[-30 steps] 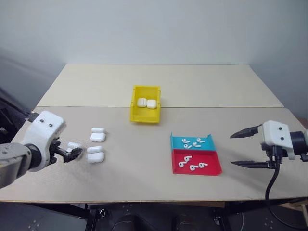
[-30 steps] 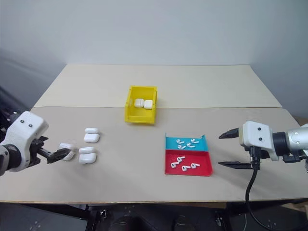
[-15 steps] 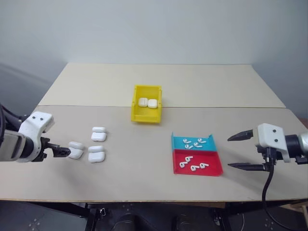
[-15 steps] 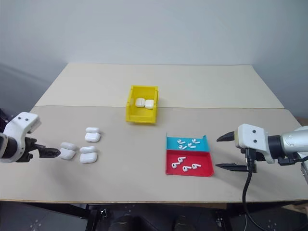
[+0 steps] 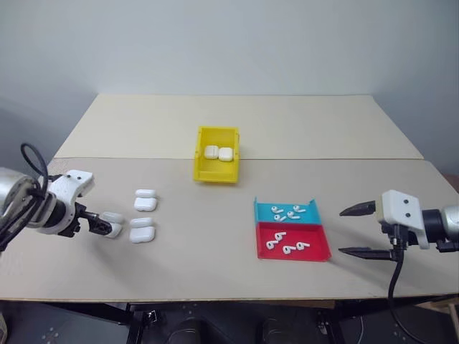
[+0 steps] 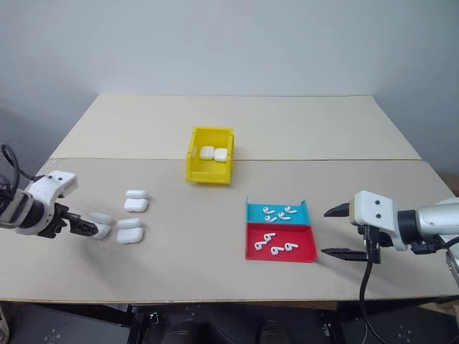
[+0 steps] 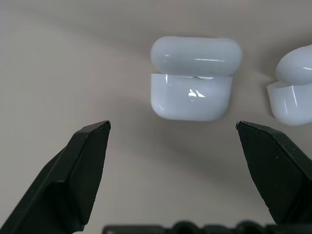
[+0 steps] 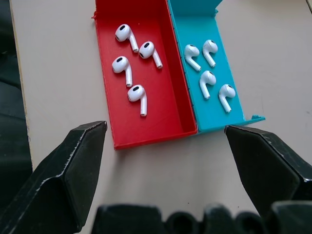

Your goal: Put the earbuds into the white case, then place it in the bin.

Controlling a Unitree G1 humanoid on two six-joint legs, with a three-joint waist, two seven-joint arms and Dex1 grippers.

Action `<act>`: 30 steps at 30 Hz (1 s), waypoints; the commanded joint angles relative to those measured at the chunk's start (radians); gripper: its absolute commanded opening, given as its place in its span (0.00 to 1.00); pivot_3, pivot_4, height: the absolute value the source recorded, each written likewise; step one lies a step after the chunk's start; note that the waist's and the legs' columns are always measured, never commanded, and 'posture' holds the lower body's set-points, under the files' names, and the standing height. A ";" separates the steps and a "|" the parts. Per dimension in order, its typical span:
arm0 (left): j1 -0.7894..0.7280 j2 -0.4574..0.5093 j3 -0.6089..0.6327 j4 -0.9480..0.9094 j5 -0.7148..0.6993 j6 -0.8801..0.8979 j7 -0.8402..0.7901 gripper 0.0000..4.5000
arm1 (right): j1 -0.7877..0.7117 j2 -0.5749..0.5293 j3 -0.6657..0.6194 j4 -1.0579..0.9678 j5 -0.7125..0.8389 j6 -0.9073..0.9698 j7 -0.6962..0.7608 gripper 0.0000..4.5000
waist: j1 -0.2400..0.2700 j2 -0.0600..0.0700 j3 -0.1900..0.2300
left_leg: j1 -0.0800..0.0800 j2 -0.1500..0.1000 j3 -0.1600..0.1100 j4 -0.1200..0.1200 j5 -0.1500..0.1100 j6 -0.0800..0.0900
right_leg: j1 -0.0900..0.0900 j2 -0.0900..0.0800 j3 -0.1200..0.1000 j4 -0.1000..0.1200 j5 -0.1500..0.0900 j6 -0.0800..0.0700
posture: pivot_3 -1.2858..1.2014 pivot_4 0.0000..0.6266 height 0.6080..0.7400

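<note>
Left gripper [image 5: 107, 229] has dropped lower at the frame's left edge, jaws spread, now lined up on the nearest case [image 7: 192, 78], not yet touching. Right gripper [image 5: 358, 231] waits spread beside the earbuds [image 8: 130, 63]. Bin [image 5: 215, 174] sits upper centre. Likely a grasp comes next.

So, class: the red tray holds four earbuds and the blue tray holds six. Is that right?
Not quite. The red tray does hold four earbuds, but the blue tray holds four as well, not six. The right wrist view shows both counts clearly.
</note>
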 commanded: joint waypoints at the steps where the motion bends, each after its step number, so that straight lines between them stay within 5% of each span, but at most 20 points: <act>1: -0.048 -0.005 -0.047 0.032 0.067 -0.030 -0.036 1.00 | -0.003 0.001 -0.029 -0.024 0.010 0.003 -0.011 1.00 | 0.000 0.000 0.000 | 0.000 0.000 0.000 0.000 0.000 0.000 | 0.000 0.000 0.000 0.000 0.000 0.000 | 0.52 0.24 1.00; 20: -0.156 -0.116 -0.208 0.213 0.266 -0.120 -0.194 1.00 | 0.034 0.004 -0.042 -0.035 0.009 0.012 -0.040 1.00 | 0.000 -0.001 0.000 | -0.001 0.000 0.000 0.002 0.000 0.000 | -0.001 0.000 0.000 0.001 0.000 0.000 | 0.52 0.24 1.00; 30: -0.153 -0.099 -0.257 0.234 0.318 -0.146 -0.280 1.00 | 0.049 0.011 -0.045 -0.045 0.008 0.013 -0.053 1.00 | 0.000 -0.001 0.000 | -0.001 0.000 0.000 0.003 0.000 0.000 | -0.001 0.000 0.001 0.002 0.000 0.001 | 0.52 0.24 1.00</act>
